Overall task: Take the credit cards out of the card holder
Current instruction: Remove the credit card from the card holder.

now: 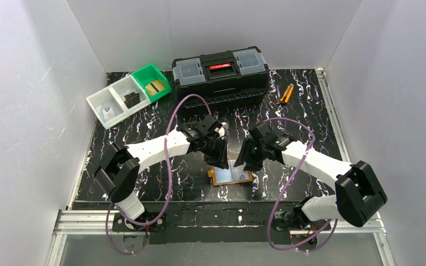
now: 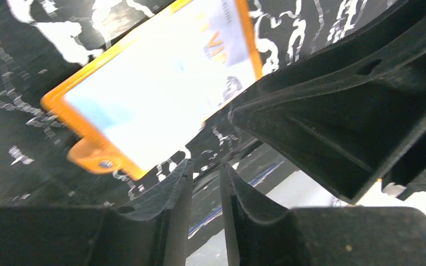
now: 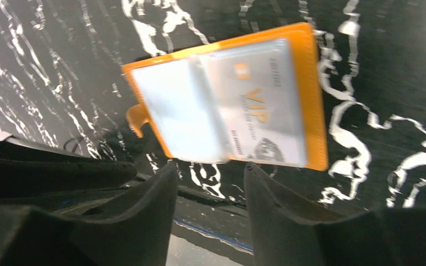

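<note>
The orange card holder (image 1: 233, 176) lies open on the black marbled table, near the front middle. Its clear pockets face up. A pale card printed "VIP" (image 3: 260, 111) sits in the right pocket; the left pocket (image 3: 177, 116) looks pale and blurred. The holder also shows in the left wrist view (image 2: 144, 94). My left gripper (image 1: 217, 160) hovers over the holder's left far corner, jaws a narrow gap apart and empty (image 2: 206, 169). My right gripper (image 1: 244, 165) hangs at the holder's right far side, open and empty (image 3: 211, 172).
A black toolbox (image 1: 220, 75) stands at the back. Orange-handled pliers (image 1: 285, 95) lie to its right. At the back left a green bin (image 1: 151, 82) holds a gold-tan card, and a white bin (image 1: 113, 102) holds a dark card and a pale one.
</note>
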